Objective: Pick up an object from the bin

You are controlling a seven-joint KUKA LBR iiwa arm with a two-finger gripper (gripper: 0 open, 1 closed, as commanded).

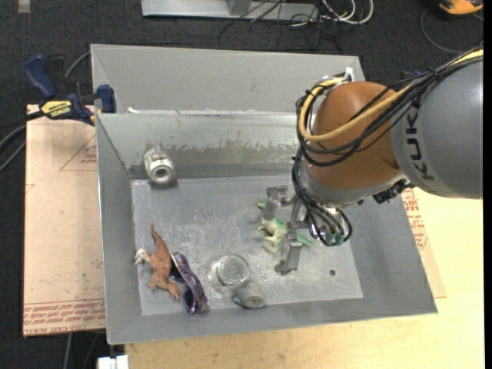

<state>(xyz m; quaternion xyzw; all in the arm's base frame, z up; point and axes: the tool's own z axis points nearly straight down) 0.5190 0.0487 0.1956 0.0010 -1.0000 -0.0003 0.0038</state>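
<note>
Fingers (288,258): spread apart, one toward 12 o'clock and one toward 6 o'clock of a small pale green-and-cream toy (270,234), which lies in the gap between them. I cannot tell whether either pad touches it. No clamp is evident, so I log the gripper (279,230) as parted and low over the floor of the bin (215,206).

Contents, left to right:
- Silver cylinder (160,166), at 10 o'clock in the back-left corner, against the rear wall, well apart from everything else.
- Orange-brown dinosaur (159,262), at 8 o'clock, lying on its side.
- Purple sunglasses (189,284), at 7 o'clock, touching or overlapping the dinosaur's lower side.
- Clear round lid or cup (231,270), between 6 and 7 o'clock, near the sunglasses.
- Small grey lump (247,300), at 6 o'clock by the front wall, just below the clear piece.
- Pale green-and-cream toy, just past centre toward 3 o'clock, under the wrist. It has nothing else beside it.

Handling judgement for the toy:
- It looks like a small moulded figure, probably light and fairly stiff.
- The outline is irregular, with thin projecting bits, so it could rotate or squirt out if it is pinched on a limb.
- The best hold is across the thickest middle part, with the pads square to it along the 12–6 line they already straddle.
- Its material cannot be read here. If it is rubbery it will give a little and grip well. If it is hard plastic it may slip.
- There is little risk of breakage.
- The main risk is a fingertip catching the bin floor before the fingers close.
</note>
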